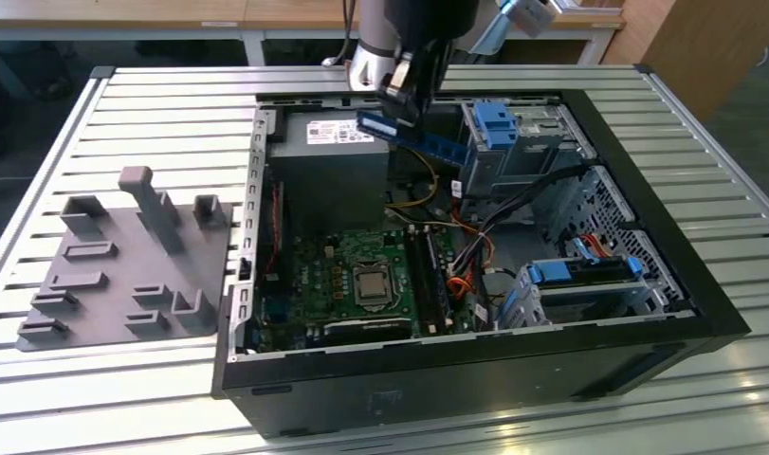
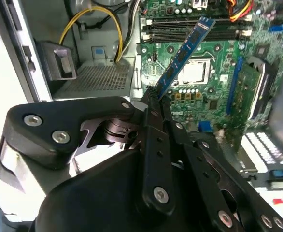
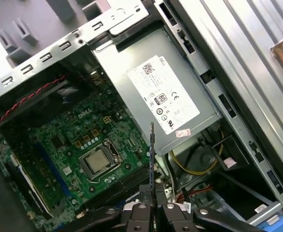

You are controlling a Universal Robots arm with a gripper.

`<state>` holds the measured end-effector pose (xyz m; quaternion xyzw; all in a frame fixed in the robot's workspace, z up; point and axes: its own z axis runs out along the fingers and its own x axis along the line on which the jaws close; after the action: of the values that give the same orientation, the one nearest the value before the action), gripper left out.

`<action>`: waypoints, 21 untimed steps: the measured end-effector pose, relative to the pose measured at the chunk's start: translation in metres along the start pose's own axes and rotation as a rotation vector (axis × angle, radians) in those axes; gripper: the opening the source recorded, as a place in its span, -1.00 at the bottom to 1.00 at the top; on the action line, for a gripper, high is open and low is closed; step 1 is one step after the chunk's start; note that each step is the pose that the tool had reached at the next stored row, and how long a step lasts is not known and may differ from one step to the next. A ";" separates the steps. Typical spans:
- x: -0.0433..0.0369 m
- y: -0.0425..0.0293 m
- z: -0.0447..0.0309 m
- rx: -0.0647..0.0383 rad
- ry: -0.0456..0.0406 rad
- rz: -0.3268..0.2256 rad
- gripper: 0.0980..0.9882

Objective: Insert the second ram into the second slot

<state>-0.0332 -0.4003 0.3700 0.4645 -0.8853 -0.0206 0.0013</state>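
Hanging above the open black desktop computer case (image 1: pixel 485 379), the black two-fingered gripper (image 1: pixel 403 95) is clamped tight near the middle of the second ram (image 1: pixel 416 137), a thin, long blue-green circuit-board stick with dark chips. In the exterior view the stick floats well apart from the green motherboard (image 1: pixel 358 275), mostly over the gap beside the grey metal power supply box with its white label (image 1: pixel 334 161), near the case wall farthest from that camera. In the second wrist view it juts out slanted from the gripper (image 2: pixel 153 96), pointing toward the long dark memory slots (image 2: pixel 194 26) beyond the square silver processor socket (image 2: pixel 194 72). Whether either slot is already filled I cannot tell.

I judge the hold to be the weak point: gripped near its middle only, the second ram could pivot between the fingers once it meets resistance. A tilted or offset entry would jam one corner and load the board. The yellow wires (image 1: pixel 422 194) beside the slots could also snag it on the way down.
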 end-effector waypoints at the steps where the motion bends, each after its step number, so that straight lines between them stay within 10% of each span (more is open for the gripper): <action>1: 0.0000 0.0000 0.0002 0.000 -0.0007 0.018 -0.91; 21: 0.0001 -0.0002 0.0053 0.006 -0.0144 0.382 -0.91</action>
<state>-0.0332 -0.4003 0.3647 0.2880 -0.9574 -0.0205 -0.0026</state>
